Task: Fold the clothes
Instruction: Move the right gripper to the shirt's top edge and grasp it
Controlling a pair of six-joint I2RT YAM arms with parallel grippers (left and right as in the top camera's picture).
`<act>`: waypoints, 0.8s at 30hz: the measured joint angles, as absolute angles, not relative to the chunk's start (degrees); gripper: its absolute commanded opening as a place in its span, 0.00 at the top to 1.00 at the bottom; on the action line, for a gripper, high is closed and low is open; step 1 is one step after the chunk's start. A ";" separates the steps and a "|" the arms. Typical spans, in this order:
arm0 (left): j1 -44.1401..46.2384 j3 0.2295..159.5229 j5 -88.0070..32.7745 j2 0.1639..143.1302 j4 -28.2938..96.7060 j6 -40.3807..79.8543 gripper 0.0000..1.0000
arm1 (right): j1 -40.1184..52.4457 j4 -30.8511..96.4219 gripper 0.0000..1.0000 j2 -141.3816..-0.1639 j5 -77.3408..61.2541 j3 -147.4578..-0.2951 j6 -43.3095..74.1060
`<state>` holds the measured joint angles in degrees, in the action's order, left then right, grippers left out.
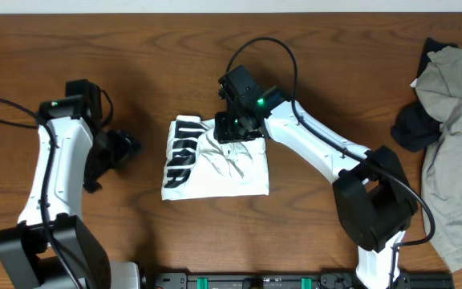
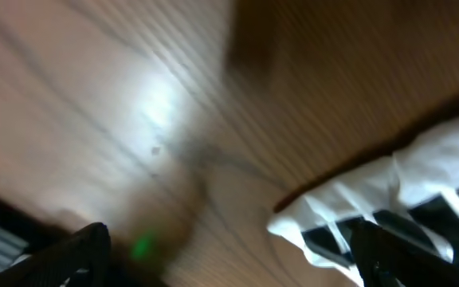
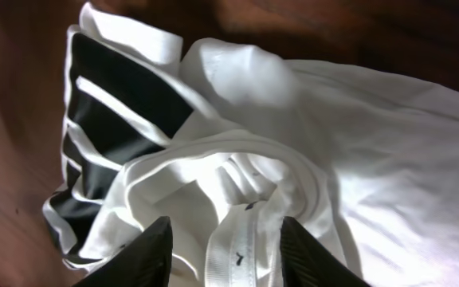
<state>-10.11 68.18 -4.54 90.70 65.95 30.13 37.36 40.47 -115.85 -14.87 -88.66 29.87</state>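
Now the bunched T-shirt lies on the desk. The right end effector straddles its collar, though I cannot tell whether it pinches. The left end effector hangs spread wide beside the T-shirt, apart.

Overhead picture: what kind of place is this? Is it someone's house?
Probably a robot workshop, not a home. A left arm and a right arm stand at a wooden table, a white T-shirt lies between them, and more clothes are heaped at the edge.

Bare table (wood) between left hand, T-shirt.
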 measured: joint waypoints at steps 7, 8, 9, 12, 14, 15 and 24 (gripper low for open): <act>-10.09 67.05 -8.58 90.70 64.18 26.09 0.02 | 37.36 43.77 0.39 -115.85 -10.17 -88.68 30.28; -10.09 67.05 -8.78 90.70 64.07 25.76 0.02 | 37.36 43.86 0.39 -115.85 -9.72 -88.68 30.41; -10.07 67.05 -8.88 90.70 63.96 25.52 0.02 | 37.36 43.88 0.39 -115.87 -9.19 -88.68 30.48; -10.09 67.05 -9.08 90.70 63.66 25.19 0.02 | 37.36 43.88 0.45 -115.90 -8.47 -88.68 30.63; -10.09 67.05 -9.08 90.70 63.46 25.12 0.02 | 37.36 43.86 0.52 -116.36 -8.10 -88.77 30.76; -10.09 67.05 -9.08 90.70 63.40 25.04 0.02 | 37.36 43.79 0.57 -116.79 -7.97 -88.79 30.96; -10.09 67.05 -9.19 90.70 63.55 24.05 0.02 | 37.30 42.96 0.94 -118.72 -7.51 -89.25 31.51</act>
